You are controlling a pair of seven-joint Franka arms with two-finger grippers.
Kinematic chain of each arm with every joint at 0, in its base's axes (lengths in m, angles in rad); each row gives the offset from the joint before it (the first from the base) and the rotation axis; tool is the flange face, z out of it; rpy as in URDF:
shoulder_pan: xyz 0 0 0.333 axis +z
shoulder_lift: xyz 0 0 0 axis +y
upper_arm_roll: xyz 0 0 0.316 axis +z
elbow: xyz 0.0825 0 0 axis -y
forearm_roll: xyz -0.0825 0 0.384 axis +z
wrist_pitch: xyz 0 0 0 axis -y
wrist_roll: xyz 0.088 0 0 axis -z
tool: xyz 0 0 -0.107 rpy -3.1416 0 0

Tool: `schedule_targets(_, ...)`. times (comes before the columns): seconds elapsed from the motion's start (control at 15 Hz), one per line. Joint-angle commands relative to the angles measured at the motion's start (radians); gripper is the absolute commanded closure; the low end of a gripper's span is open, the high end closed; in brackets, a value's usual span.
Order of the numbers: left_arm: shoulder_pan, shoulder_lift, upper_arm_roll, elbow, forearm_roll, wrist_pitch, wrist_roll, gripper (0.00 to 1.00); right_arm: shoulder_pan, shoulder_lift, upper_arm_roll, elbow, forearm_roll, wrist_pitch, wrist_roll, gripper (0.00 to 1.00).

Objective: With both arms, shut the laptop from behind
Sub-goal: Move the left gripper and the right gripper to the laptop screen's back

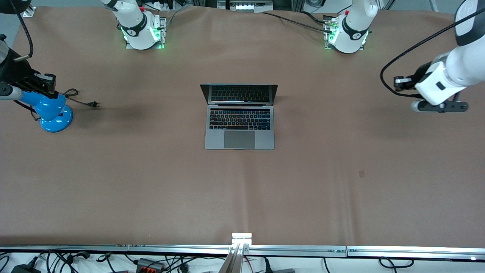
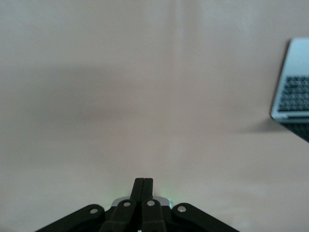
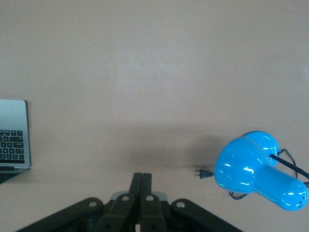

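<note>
The silver-grey laptop lies open in the middle of the table, its keyboard and trackpad nearer to the front camera and its dark screen upright, facing that camera. Its edge shows in the left wrist view and the right wrist view. My left gripper hangs over bare table toward the left arm's end, well away from the laptop; it is shut and empty. My right gripper hangs over the right arm's end, above a blue lamp; it is shut and empty.
A blue desk lamp lies under my right gripper, also in the right wrist view, its black cord and plug trailing toward the laptop. The brown-covered table ends at a metal rail nearest the front camera.
</note>
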Motion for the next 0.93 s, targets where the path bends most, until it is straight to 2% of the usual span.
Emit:
schedule_targets(0.0, -0.009, 0.046, -0.017, 0.004, -0.102, -0.035, -0.054, 1.0, 0.0, -0.004, 0.003, -0.007, -0.004, -0.01, 0.005, 1.0)
schedule_targets(0.13, -0.017, 0.083, -0.069, -0.008, -0.159, -0.017, -0.137, 1.0, 0.001, 0.006, 0.004, -0.012, 0.0, -0.023, 0.005, 1.0)
schedule_targets(0.27, -0.017, 0.098, -0.159, -0.049, -0.205, 0.037, -0.231, 1.0, 0.039, 0.033, 0.012, -0.021, 0.006, -0.066, -0.004, 1.0)
schedule_targets(0.33, -0.014, 0.094, -0.208, -0.082, -0.207, 0.061, -0.249, 1.0, 0.065, 0.044, 0.012, -0.038, 0.038, -0.088, -0.003, 1.0)
schedule_targets(0.6, -0.01, -0.003, -0.343, -0.331, -0.323, 0.224, -0.298, 1.0, 0.148, 0.047, 0.014, -0.162, 0.162, -0.083, 0.002, 1.0)
schedule_targets(0.73, -0.009, -0.058, -0.437, -0.459, -0.395, 0.337, -0.312, 1.0, 0.222, 0.047, 0.014, -0.216, 0.211, -0.076, 0.004, 1.0)
schedule_targets(0.87, -0.01, -0.083, -0.536, -0.517, -0.424, 0.432, -0.375, 1.0, 0.288, 0.037, 0.014, -0.301, 0.304, -0.009, 0.005, 1.0)
